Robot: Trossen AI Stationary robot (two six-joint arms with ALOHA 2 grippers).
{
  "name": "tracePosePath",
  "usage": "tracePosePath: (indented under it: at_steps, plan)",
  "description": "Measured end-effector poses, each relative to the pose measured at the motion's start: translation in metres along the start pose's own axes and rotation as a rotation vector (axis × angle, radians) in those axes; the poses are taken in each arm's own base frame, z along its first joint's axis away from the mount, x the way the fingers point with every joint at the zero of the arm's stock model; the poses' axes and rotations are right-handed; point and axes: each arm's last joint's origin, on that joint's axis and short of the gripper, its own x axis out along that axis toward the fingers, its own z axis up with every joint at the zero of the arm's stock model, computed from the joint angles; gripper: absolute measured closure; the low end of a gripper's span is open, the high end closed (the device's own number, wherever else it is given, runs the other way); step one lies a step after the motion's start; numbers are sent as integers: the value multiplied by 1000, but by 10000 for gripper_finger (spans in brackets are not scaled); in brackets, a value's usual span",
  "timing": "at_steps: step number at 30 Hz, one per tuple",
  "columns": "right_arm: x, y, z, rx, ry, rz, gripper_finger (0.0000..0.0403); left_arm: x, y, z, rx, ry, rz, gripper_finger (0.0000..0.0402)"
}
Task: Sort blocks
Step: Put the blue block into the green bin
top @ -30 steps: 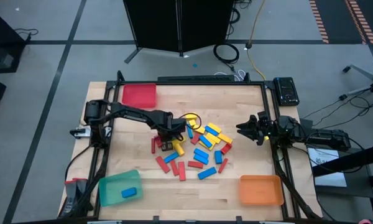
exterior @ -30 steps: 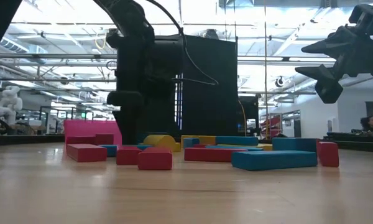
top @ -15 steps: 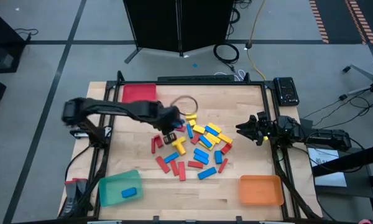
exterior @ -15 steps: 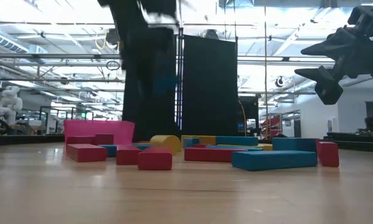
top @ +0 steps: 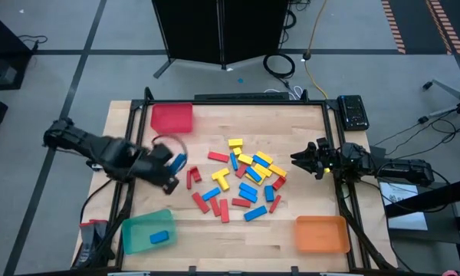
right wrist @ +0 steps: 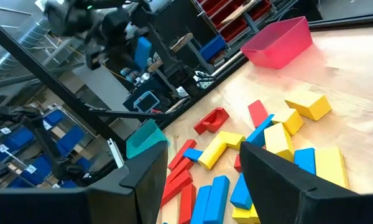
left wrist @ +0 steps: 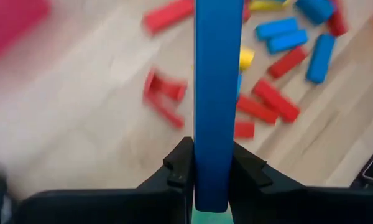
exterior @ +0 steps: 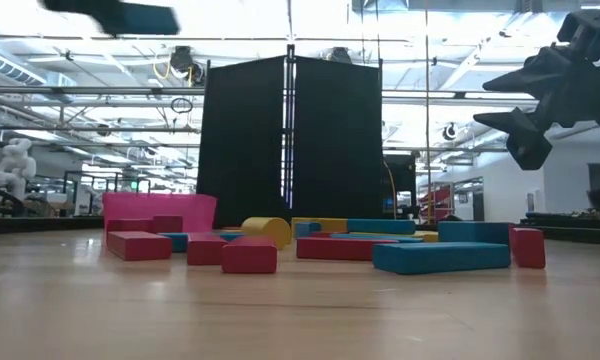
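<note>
The blocks [top: 241, 180], red, blue and yellow bars, lie scattered flat on the wooden table's middle; the low view shows them in a row [exterior: 310, 245]. My left gripper [top: 174, 165] hangs high over the table's left part, left of the pile, shut on one blue block [left wrist: 214, 93]. That block also shows at the top of the low view [exterior: 140, 18]. My right gripper [top: 297, 159] waits open at the table's right edge, above the table, nothing between its fingers [right wrist: 143, 180]. My left gripper pinches the blue block between its two fingers [left wrist: 181, 167], which sit on its two long sides [left wrist: 202, 149] near one end. The fingers slant down and the block lies across them, so most of it sticks out to one side. It is lifted clear of the table.
A red tray [top: 171, 117] stands at the far left corner. A green tray [top: 138, 230] at the near left holds one blue block [top: 159, 237]. An orange tray [top: 322, 233] sits at the near right. Bare wood lies between the pile and the trays.
My left gripper has risen out of the pile with the blue block and swung toward the table's left edge, rolling about its own axis on the way. The block has gone from the table to high in the air. The remaining blocks lie as before.
</note>
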Motion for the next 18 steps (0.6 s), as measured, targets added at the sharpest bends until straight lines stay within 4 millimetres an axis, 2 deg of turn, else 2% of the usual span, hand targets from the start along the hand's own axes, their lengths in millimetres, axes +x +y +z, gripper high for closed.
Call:
tracePosePath:
  at_steps: [3, 8, 13, 18]
  plan:
    - [0, -1, 0, 0, -10, -21, 204, 0, -11, -26, -69, 44, 18, 342]
    - [0, -1, 0, 0, -18, -37, 204, 8, -34, -69, -74, 154, 51, 342]
    - [0, -1, 0, 31, -19, -37, 204, 18, -47, -110, 43, 229, 118, 342]
    - [0, -1, 0, 55, -20, -37, 204, 20, -48, -143, 182, 238, 175, 342]
